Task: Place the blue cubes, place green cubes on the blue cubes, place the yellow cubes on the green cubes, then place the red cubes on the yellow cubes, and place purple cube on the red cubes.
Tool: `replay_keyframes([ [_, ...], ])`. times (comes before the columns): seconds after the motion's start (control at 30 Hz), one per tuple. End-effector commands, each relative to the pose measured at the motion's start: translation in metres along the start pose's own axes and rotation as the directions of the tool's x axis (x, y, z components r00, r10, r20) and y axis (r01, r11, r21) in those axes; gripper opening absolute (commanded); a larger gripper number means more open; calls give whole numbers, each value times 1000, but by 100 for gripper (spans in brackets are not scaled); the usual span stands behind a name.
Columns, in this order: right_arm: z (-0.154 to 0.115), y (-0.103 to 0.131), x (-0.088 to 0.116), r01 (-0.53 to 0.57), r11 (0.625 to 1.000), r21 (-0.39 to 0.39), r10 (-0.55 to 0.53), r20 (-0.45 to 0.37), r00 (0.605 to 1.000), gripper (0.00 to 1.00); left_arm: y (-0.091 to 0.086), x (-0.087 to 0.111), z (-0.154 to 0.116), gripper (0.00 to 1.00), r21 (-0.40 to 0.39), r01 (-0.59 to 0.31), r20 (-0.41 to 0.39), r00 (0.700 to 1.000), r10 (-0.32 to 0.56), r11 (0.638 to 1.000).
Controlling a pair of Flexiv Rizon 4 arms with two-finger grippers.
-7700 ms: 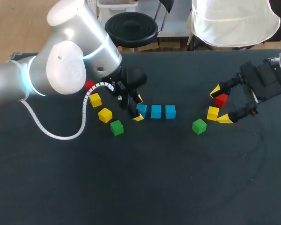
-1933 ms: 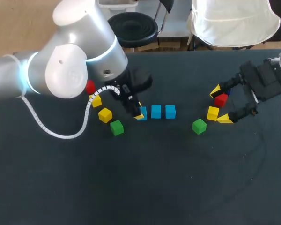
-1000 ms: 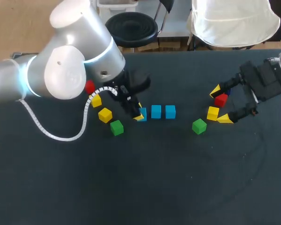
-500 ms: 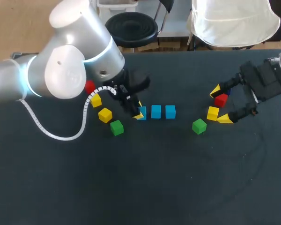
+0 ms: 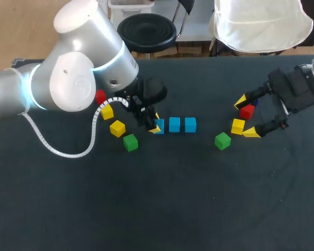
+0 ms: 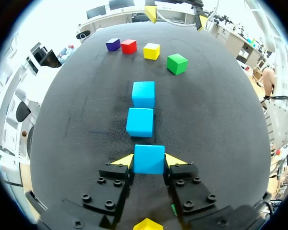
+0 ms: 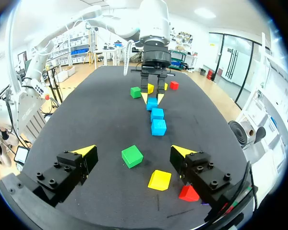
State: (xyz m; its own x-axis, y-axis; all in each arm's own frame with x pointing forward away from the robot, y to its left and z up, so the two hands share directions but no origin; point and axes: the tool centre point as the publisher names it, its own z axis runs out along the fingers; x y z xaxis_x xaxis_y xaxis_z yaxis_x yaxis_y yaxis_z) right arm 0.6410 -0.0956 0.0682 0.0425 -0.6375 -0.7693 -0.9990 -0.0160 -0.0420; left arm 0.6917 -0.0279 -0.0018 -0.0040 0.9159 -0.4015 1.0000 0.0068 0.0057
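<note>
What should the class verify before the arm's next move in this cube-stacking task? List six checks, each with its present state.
1. Three blue cubes lie in one row: ok.
2. Left gripper has both fingers touching the sides of the end blue cube: ok.
3. Right gripper open and empty: ok.
4. Left green cube and right green cube uncovered: ok.
5. Purple cube in sight beside a red cube: ok.
6. Held cube resting on the table or lifted: cannot tell.
</note>
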Motion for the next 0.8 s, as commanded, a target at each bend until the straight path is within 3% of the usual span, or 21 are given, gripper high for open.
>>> replay_keyframes([
  [0.03, 0, 0, 0, 1, 1000, 0, -1, 2, 1000, 100, 1, 1, 0, 0, 9, -9, 1, 1000, 9, 1000],
  [0.8, 0, 0, 0, 1, 1000, 0, -1, 2, 1000, 100, 10, -1, 1, 0, 5, -21, -9, 1000, 21, 1000],
])
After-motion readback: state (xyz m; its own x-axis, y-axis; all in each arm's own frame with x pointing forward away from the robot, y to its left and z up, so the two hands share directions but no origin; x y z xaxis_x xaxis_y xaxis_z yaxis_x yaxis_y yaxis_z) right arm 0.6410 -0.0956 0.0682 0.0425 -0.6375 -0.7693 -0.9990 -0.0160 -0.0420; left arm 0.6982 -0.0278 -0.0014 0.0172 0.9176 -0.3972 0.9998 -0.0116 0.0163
